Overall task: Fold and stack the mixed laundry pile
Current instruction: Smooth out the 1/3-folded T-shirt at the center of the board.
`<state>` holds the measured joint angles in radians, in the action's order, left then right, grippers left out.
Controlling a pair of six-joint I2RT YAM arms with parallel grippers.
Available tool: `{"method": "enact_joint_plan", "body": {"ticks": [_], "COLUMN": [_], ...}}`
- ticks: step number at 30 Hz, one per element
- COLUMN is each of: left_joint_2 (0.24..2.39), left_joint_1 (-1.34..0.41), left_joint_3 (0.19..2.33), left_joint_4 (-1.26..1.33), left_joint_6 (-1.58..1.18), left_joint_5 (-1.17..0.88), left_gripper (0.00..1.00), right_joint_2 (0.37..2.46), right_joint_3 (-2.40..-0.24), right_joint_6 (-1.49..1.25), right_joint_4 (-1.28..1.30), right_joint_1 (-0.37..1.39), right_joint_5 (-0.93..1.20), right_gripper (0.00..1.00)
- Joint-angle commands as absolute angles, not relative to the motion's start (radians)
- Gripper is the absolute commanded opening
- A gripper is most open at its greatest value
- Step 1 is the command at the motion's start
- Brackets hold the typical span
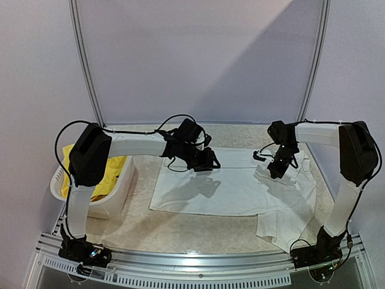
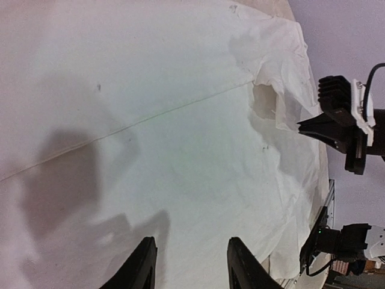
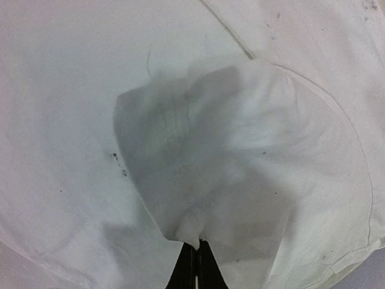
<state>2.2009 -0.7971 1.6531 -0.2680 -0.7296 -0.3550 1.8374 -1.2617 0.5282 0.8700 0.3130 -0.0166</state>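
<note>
The white T-shirt (image 1: 228, 192) lies spread flat across the table, its bottom right part rumpled near the front edge. My right gripper (image 1: 278, 171) is shut on a pinched fold of the shirt (image 3: 198, 150) at its right side, and the cloth rises in a small peak at the closed tips (image 3: 197, 244). My left gripper (image 1: 210, 161) hovers open over the shirt's far left part, with only flat cloth (image 2: 180, 120) showing between its fingers (image 2: 191, 241). Yellow shorts (image 1: 111, 171) lie in the basket on the left.
The white slotted basket (image 1: 123, 192) stands at the table's left edge beside the left arm. The shirt's lower right corner hangs close to the right arm's base (image 1: 313, 253). Metal frame posts (image 1: 87, 66) rise at the back.
</note>
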Motion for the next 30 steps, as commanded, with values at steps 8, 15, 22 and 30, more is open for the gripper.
{"method": "enact_joint_plan", "body": {"ticks": [8,15,22,30], "left_joint_2": [2.169,2.175,2.201,2.251], "left_joint_1": [-0.783,-0.784,-0.784,-0.795], "left_joint_3": [1.638,1.637,1.649,1.716], "left_joint_4": [-0.235,-0.230,-0.215,-0.217], "left_joint_6": [-0.736,-0.739,-0.753,-0.726], "left_joint_5": [-0.376,-0.385,-0.409,-0.445], "left_gripper": [0.41,0.41,0.41,0.41], "right_joint_2": [1.770,1.747,1.779,1.634], "right_joint_3": [-1.258,-1.277,-1.277,-1.282], "right_joint_6": [0.537,0.592,0.601,0.574], "right_joint_4": [0.988,1.069,1.098,1.121], "right_joint_1": [0.312,0.311,0.311,0.251], "right_joint_5": [-0.012,0.027,0.083,0.081], "right_gripper": [0.00,0.00,0.15,0.26]}}
